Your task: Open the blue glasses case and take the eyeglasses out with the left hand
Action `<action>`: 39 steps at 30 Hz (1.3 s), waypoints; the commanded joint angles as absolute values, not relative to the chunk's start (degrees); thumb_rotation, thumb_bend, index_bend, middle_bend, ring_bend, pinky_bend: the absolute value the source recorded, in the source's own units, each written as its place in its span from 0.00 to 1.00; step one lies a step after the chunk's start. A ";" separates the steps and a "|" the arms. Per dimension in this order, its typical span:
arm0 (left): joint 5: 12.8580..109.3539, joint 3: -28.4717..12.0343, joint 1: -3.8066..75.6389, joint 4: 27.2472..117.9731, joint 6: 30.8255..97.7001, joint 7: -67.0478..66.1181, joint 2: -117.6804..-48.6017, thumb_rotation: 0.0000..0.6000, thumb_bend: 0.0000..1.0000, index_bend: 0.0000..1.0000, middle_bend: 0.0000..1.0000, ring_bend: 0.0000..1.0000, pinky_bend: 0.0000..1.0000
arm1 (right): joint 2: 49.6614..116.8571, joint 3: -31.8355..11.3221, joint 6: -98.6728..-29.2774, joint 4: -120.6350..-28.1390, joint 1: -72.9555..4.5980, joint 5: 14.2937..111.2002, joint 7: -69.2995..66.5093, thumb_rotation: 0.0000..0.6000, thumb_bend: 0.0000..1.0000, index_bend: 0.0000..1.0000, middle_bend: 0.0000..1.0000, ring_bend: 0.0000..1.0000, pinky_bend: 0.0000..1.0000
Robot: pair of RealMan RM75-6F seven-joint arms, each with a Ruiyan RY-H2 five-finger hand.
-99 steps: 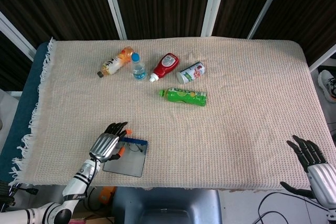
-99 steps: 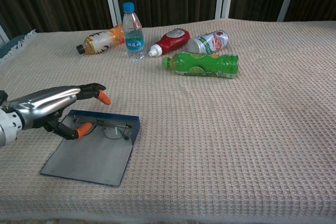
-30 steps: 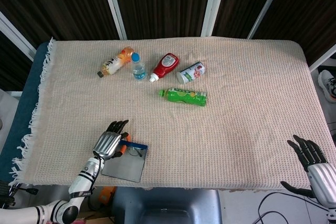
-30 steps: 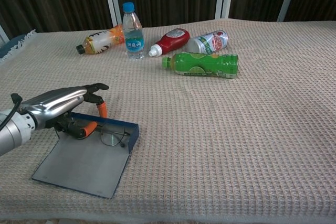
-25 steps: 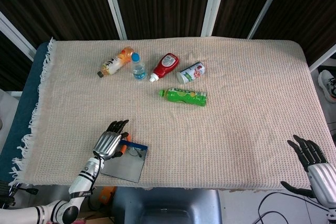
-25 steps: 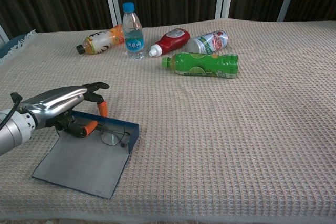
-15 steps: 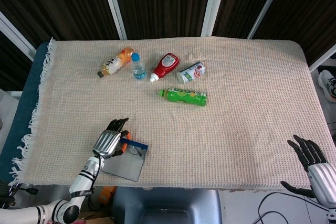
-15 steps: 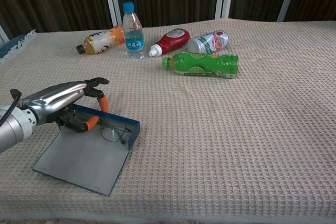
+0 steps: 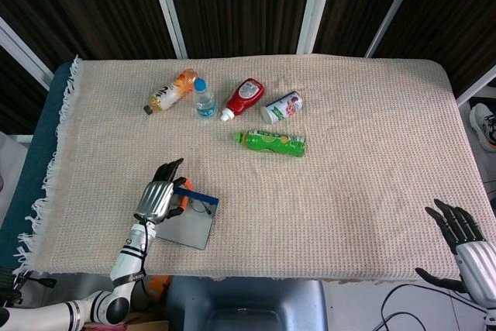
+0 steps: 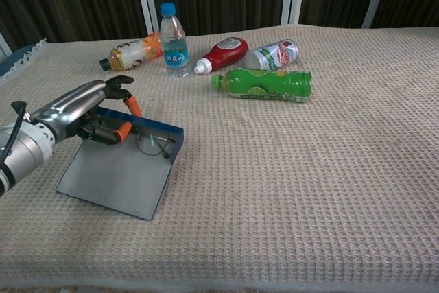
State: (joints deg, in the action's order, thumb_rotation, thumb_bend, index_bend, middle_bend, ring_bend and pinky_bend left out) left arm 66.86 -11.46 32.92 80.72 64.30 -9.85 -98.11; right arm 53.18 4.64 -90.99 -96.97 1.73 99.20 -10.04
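Observation:
The blue glasses case (image 10: 116, 173) lies open near the table's front left, its flat grey lid spread toward me and its blue rim tilted up. The eyeglasses (image 10: 154, 145) lie inside along that rim, thin-framed and partly hidden. My left hand (image 10: 82, 114) pinches the rim at its left end, thumb inside the case and an orange-tipped finger behind it. From the head view the case (image 9: 190, 222) sits just right of the left hand (image 9: 159, 198). My right hand (image 9: 465, 242) hangs off the table's front right corner with fingers spread, holding nothing.
Several bottles lie at the back left: an orange one (image 9: 170, 92), an upright water bottle (image 9: 204, 98), a red ketchup bottle (image 9: 245, 98), a white one (image 9: 282, 106) and a green one (image 9: 271, 142). The woven cloth's front edge (image 9: 256, 275) runs just below the case.
My left hand has risen and moved away from the front edge, and the case has come with it, its rim now tilted up. The right hand has stayed put.

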 commanded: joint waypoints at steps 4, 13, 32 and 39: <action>67.92 -13.29 32.68 78.36 67.06 -7.12 -100.27 1.00 0.47 0.43 0.01 0.00 0.00 | 53.21 4.69 -91.00 -96.99 1.74 99.30 -9.91 1.00 0.18 0.00 0.00 0.00 0.00; 67.93 -15.55 32.95 72.94 69.60 -5.67 -103.63 1.00 0.48 0.41 0.01 0.00 0.00 | 53.13 4.76 -90.98 -97.00 1.76 99.38 -9.93 1.00 0.18 0.00 0.00 0.00 0.00; 64.99 -16.79 34.46 67.72 65.44 -6.83 -105.20 1.00 0.48 0.41 0.01 0.00 0.00 | 52.84 4.78 -91.87 -96.69 2.11 99.57 -10.87 1.00 0.18 0.00 0.00 0.00 0.00; 63.73 -19.93 36.60 64.78 64.59 -6.49 -105.84 1.00 0.48 0.40 0.02 0.00 0.00 | 52.78 4.80 -92.15 -96.61 2.24 99.64 -11.09 1.00 0.18 0.00 0.00 0.00 0.00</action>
